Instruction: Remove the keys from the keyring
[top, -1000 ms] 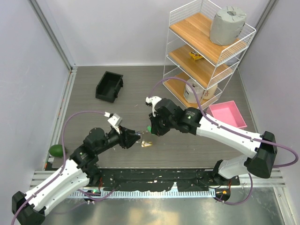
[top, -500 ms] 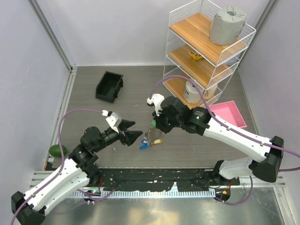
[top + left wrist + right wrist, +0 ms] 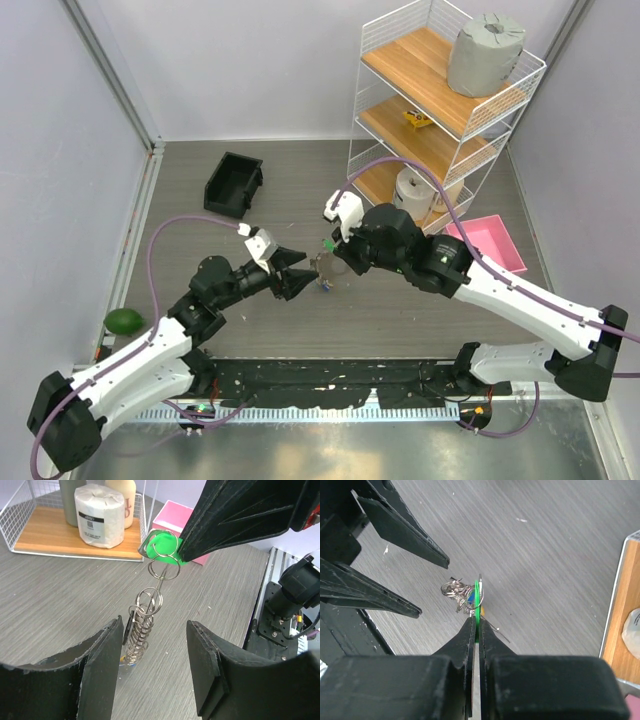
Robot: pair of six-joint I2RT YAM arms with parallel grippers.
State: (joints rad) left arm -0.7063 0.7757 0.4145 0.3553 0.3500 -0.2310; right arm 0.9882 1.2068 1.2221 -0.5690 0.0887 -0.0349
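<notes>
My right gripper [image 3: 328,258] is shut on the green key's head [image 3: 477,600], holding it edge-on above the table. In the left wrist view the green key [image 3: 162,545] hangs from the right fingers, with the keyring's wire rings [image 3: 165,569] and bunched chain [image 3: 140,630] dangling below it. Blue and yellow key bits [image 3: 127,662] show at the chain's foot. The blue key [image 3: 469,599] also peeks beside the chain bundle [image 3: 454,589]. My left gripper [image 3: 300,281] is open, its fingers [image 3: 95,670] on either side of and just short of the hanging chain, touching nothing.
A black bin [image 3: 233,183] sits at the back left. A wire shelf [image 3: 440,110] with rolls and jars stands at the back right, with a pink tray [image 3: 485,245] beside it. A green fruit [image 3: 124,320] lies at the left edge.
The right gripper has raised the key bunch off the table and moved it a little up and right. The left gripper has opened and moved right, up to the hanging chain.
</notes>
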